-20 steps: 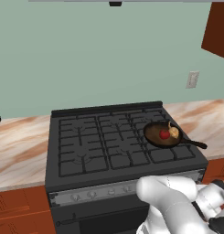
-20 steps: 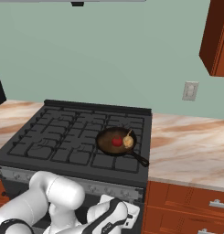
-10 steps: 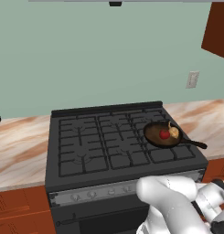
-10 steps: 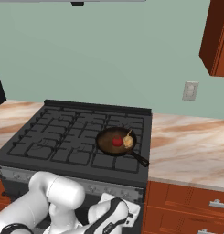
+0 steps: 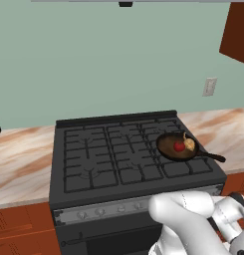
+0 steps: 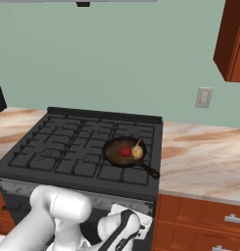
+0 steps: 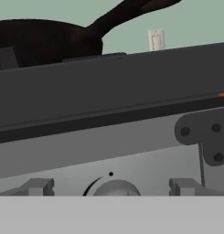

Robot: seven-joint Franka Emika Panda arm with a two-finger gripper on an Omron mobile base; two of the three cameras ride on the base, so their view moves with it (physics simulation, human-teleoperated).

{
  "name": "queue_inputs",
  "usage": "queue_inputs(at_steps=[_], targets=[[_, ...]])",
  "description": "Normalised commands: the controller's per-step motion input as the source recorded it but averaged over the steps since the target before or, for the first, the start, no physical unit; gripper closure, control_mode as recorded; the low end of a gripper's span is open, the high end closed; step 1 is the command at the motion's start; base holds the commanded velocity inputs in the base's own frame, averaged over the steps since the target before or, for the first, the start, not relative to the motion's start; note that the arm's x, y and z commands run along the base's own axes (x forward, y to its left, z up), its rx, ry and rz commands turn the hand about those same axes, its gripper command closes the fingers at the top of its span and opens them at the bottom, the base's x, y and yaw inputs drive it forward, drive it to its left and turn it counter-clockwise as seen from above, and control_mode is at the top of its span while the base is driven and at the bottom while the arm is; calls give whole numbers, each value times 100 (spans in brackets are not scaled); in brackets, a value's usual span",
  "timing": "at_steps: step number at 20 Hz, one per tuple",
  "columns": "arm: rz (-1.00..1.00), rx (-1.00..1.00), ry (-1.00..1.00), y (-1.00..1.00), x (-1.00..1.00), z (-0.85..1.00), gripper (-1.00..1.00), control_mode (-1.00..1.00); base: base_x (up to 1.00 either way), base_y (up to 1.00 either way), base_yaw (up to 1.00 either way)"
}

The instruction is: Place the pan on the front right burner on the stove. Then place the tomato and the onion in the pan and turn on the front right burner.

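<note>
The dark brown pan [image 5: 169, 144] [image 6: 114, 149] rests on the front right burner [image 5: 185, 167] [image 6: 122, 173] of the black stove [image 5: 93, 159] [image 6: 53, 152], its thin handle pointing off the right edge. Inside it lie the red tomato [image 5: 179, 146] [image 6: 125, 152] and the tan onion [image 5: 189, 144] [image 6: 137, 152], side by side. My gripper [image 7: 112, 187] is low in front of the stove's silver knob strip [image 5: 93, 213] [image 6: 23, 188]. Its fingertips [image 7: 38, 186] stand open on either side of a round knob [image 7: 116, 188], apart from it. In the hand view, the pan [image 7: 40, 41] shows from below.
Marble counters [image 5: 19, 164] [image 6: 204, 157] flank the stove, with wooden drawers [image 6: 200, 220] below the right one. A wall outlet [image 5: 209, 86] [image 6: 204, 97] sits above the right counter. My white arm [image 5: 193, 224] [image 6: 58, 215] crowds the space before the oven front.
</note>
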Motion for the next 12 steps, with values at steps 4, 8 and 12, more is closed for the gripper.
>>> queue_inputs(at_steps=[4,8,12], targets=[[0,-1,0,-1,12,-19,-100,-100,0,0,0],[0,0,0,0,4,-21,-100,-100,0,0,0],[0,-2,0,0,3,-28,-100,-100,0,0,0]])
